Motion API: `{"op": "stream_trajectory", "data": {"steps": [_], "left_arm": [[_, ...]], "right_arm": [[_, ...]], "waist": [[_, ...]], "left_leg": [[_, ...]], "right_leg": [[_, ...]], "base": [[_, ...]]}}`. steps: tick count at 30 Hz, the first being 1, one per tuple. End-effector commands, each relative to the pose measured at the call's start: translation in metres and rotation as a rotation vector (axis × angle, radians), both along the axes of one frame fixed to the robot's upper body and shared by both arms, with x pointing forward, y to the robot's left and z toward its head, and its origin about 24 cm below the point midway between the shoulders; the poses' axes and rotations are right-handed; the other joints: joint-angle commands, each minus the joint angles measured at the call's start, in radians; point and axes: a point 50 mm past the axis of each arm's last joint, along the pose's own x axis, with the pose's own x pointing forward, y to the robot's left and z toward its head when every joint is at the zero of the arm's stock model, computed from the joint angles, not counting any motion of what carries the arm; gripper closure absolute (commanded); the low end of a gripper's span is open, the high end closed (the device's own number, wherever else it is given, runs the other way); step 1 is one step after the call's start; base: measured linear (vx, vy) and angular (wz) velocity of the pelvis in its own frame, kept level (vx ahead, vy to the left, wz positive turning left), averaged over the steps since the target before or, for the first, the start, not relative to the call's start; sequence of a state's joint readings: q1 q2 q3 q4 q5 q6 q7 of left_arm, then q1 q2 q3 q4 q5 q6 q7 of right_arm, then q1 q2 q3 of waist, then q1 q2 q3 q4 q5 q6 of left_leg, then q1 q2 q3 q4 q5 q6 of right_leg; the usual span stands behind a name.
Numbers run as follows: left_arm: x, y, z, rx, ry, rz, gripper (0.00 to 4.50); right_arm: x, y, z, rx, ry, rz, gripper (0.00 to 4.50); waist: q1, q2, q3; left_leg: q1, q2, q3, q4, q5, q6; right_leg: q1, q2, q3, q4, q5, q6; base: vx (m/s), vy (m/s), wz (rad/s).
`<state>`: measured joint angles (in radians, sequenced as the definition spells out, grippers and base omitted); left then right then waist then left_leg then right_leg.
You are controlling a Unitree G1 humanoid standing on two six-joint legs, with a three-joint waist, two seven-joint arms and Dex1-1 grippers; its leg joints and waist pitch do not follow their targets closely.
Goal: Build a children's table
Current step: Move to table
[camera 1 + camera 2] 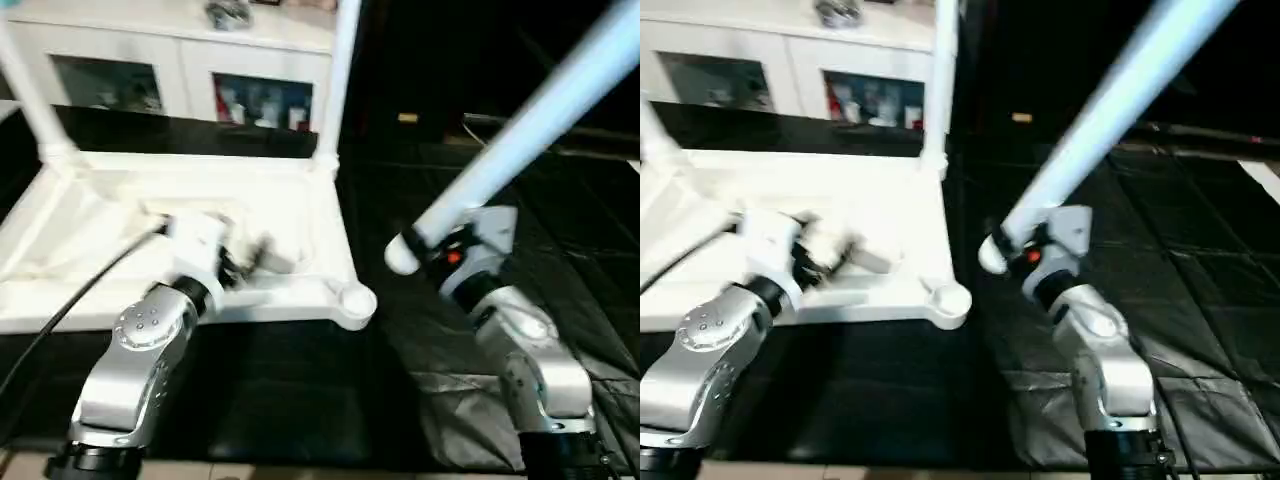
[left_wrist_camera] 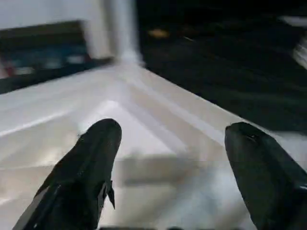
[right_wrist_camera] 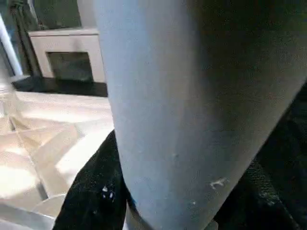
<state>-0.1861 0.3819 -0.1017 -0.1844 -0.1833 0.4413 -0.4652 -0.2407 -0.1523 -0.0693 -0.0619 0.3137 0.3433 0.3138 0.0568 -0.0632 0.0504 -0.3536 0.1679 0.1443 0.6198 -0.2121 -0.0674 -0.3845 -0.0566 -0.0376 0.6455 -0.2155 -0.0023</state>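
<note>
The white table top [image 1: 90, 230] lies upside down on a black surface, ribbed underside up. Two white legs stand in its far sockets, one at the far left [image 1: 30, 90] and one at the far right [image 1: 338, 80]. The near right corner socket [image 1: 352, 300] holds nothing. My left gripper [image 2: 172, 158] hovers open just above the ribbed underside, its black fingers [image 2: 93, 167] wide apart with nothing between them. My right gripper [image 1: 440, 240] is shut on a third leg [image 1: 530, 130] near its lower end [image 1: 402, 255]. That leg slants up to the right, to the right of the empty socket.
A white cabinet [image 1: 180, 70] with glass doors stands behind the table top. A black cable [image 1: 70, 300] runs from my left wrist toward the near left. A creased black sheet [image 1: 460, 410] lies to the right.
</note>
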Motion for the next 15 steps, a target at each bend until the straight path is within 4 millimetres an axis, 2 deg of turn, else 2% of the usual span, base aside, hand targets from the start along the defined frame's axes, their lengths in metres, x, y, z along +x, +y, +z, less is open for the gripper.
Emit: {"op": "stream_trajectory", "data": {"steps": [1,2,3,4,5,6,7,8,9,10,12,13,14,15], "left_arm": [[0.002,-0.008,-0.003,0.068,0.034,-0.167,0.63],[0.003,-0.008,-0.004,0.092,0.050,-0.224,0.63],[0.004,-0.007,-0.004,0.121,0.062,-0.280,0.63],[0.006,-0.005,-0.005,0.149,0.081,-0.330,0.63],[0.008,-0.004,-0.005,0.169,0.096,-0.364,0.63],[0.010,-0.002,-0.005,0.192,0.112,-0.404,0.63],[0.012,-0.001,-0.006,0.214,0.135,-0.441,0.63],[0.015,0.001,-0.007,0.254,0.173,-0.513,0.63],[0.016,0.001,-0.007,0.263,0.180,-0.529,0.63],[0.018,0.001,-0.008,0.285,0.197,-0.567,0.63],[0.022,0.000,-0.010,0.314,0.216,-0.617,0.63],[0.028,-0.002,-0.011,0.332,0.224,-0.647,0.63],[0.030,-0.003,-0.011,0.341,0.229,-0.659,0.63],[0.032,-0.004,-0.012,0.345,0.231,-0.667,0.63]], "right_arm": [[0.003,-0.003,0.002,-0.001,0.003,0.021,2.57],[0.003,-0.004,0.002,-0.010,0.004,0.032,2.57],[0.003,-0.005,0.002,-0.021,0.000,0.034,2.57],[0.004,-0.006,0.001,-0.028,0.001,0.031,2.57],[0.004,-0.008,0.000,-0.035,0.002,0.027,2.57],[0.004,-0.009,0.000,-0.045,-0.003,0.026,2.57],[0.004,-0.010,-0.001,-0.051,-0.004,0.023,2.57],[0.003,-0.011,-0.002,-0.060,-0.006,0.023,2.57],[0.003,-0.011,-0.002,-0.061,-0.006,0.024,2.57],[0.003,-0.011,-0.002,-0.062,-0.006,0.024,2.57],[0.002,-0.010,-0.003,-0.061,-0.004,0.026,2.57],[0.001,-0.009,-0.003,-0.060,-0.003,0.028,2.57],[0.000,-0.009,-0.003,-0.060,-0.002,0.029,2.57],[-0.001,-0.009,-0.004,-0.058,-0.001,0.031,2.57]], "waist": [[-0.002,0.016,-0.032],[-0.001,0.016,-0.034],[0.000,0.021,-0.034],[0.001,0.018,-0.036],[0.000,0.019,-0.038],[0.000,0.027,-0.037],[0.000,0.024,-0.038],[0.001,0.026,-0.040],[0.002,0.028,-0.043],[0.003,0.036,-0.042],[0.001,0.033,-0.046],[0.005,0.051,-0.047],[0.003,0.044,-0.048],[0.004,0.040,-0.051]], "left_leg": [[0.022,0.045,-0.015,-0.095,-0.390,-0.055],[0.020,0.044,-0.018,-0.097,-0.395,-0.056],[0.016,0.045,-0.019,-0.099,-0.387,-0.060],[0.013,0.044,-0.019,-0.100,-0.367,-0.055],[0.008,0.046,-0.020,-0.102,-0.349,-0.058],[0.008,0.045,-0.021,-0.102,-0.347,-0.060],[0.010,0.044,-0.019,-0.102,-0.344,-0.059],[0.007,0.046,-0.019,-0.103,-0.326,-0.060],[0.010,0.047,-0.016,-0.101,-0.311,-0.059],[0.009,0.045,-0.016,-0.102,-0.302,-0.059],[0.003,0.048,-0.014,-0.102,-0.268,-0.059],[0.008,0.046,-0.012,-0.098,-0.251,-0.058],[0.011,0.044,-0.007,-0.097,-0.250,-0.055],[0.008,0.046,-0.007,-0.096,-0.237,-0.056]], "right_leg": [[0.010,-0.073,0.048,-0.119,-0.477,-0.086],[0.010,-0.079,0.049,-0.125,-0.535,-0.059],[0.012,-0.079,0.049,-0.123,-0.533,-0.055],[0.013,-0.081,0.049,-0.126,-0.530,-0.048],[0.015,-0.082,0.049,-0.120,-0.502,-0.059],[0.015,-0.082,0.048,-0.120,-0.495,-0.063],[0.013,-0.080,0.048,-0.120,-0.477,-0.069],[0.018,-0.082,0.049,-0.114,-0.442,-0.085],[0.016,-0.081,0.050,-0.109,-0.402,-0.099],[0.016,-0.080,0.051,-0.109,-0.384,-0.107],[0.027,-0.080,0.050,-0.100,-0.312,-0.128],[0.022,-0.079,0.051,-0.097,-0.269,-0.144],[0.021,-0.076,0.051,-0.102,-0.252,-0.149],[0.027,-0.077,0.051,-0.096,-0.223,-0.159]], "base": [[-0.059,-0.007,0.04],[-0.051,-0.006,0.02],[-0.051,-0.006,0.02],[0.000,0.000,0.00],[0.000,0.000,0.00],[0.000,0.000,0.00],[0.000,0.000,0.00],[0.000,0.000,0.00],[0.000,0.000,0.00],[0.000,0.000,0.00],[0.000,0.000,0.00],[0.000,0.000,0.00],[0.000,0.000,0.00],[0.000,0.000,0.00]]}}
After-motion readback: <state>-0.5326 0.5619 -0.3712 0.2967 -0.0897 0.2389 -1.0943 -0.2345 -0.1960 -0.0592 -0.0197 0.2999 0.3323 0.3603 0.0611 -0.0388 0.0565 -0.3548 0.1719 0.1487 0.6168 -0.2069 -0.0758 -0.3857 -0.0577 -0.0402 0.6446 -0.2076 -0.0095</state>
